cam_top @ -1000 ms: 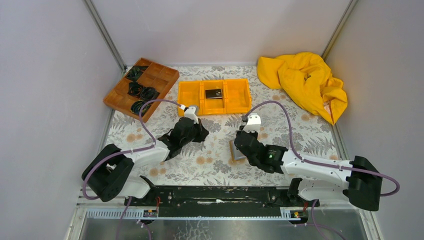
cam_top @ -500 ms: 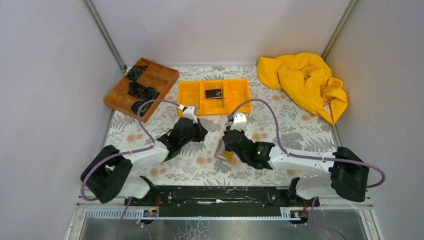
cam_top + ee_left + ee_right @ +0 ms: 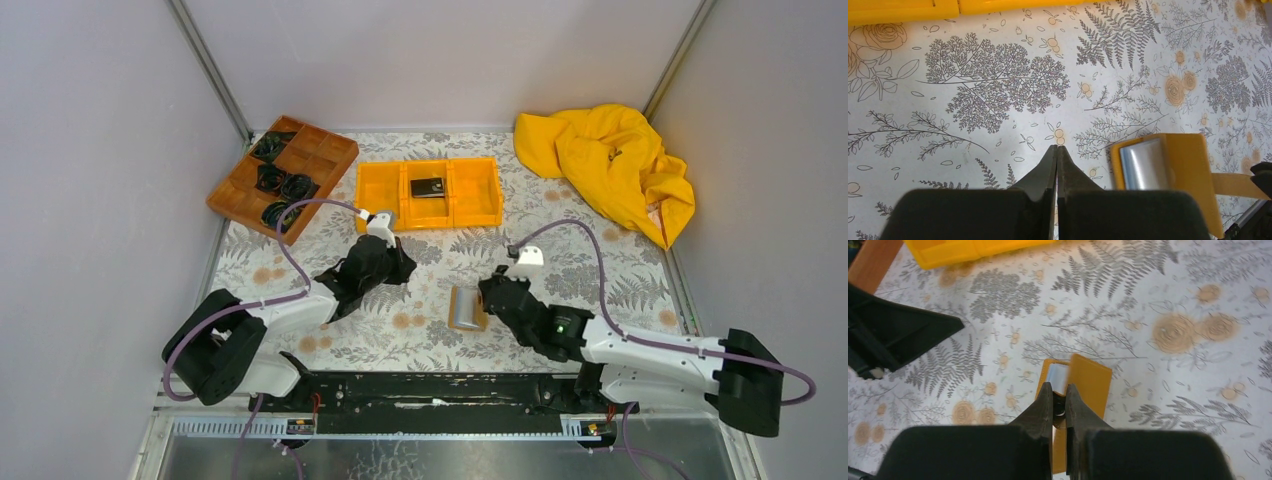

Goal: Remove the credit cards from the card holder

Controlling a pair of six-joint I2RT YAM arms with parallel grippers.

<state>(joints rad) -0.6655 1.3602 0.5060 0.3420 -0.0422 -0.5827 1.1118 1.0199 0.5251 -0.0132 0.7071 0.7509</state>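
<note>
the card holder [image 3: 466, 308] lies on the desk [image 3: 560, 250] between the two arms, well short of the orange bin [image 3: 430, 163]. it is open, its grey inner face bowed upward and an orange-tan flap along one side. the right gripper [image 3: 1058, 386] sits low over the holder's right edge, its jaws at a thin slit. a tan strap [image 3: 1238, 182] from the holder runs in between the fingers, so it looks pinched on that strap, though the contact itself is partly hidden. the left gripper [image 3: 1057, 148] is fully closed on nothing and hovers over bare desk just beside the holder. one black card [image 3: 428, 187] rests in the bin's middle compartment. whether the shiny grey patch [image 3: 1143, 160] in the holder is a card or only pocket lining i cannot tell.

the weak point is the anchor. a pinch on a narrow strap may not hold the holder steady, so a tug on a card could swing or drag the whole holder across the smooth desk instead of freeing the card. the bowed shape probably squeezes the pockets and adds to the pull needed. the left gripper must open before it goes in, because coming down closed it would only shove the holder. a card sitting flush gives little edge to catch, so the fingers might take pocket fabric with it, or two cards at once. the arms are close enough that a careless reach risks a knock.
</note>
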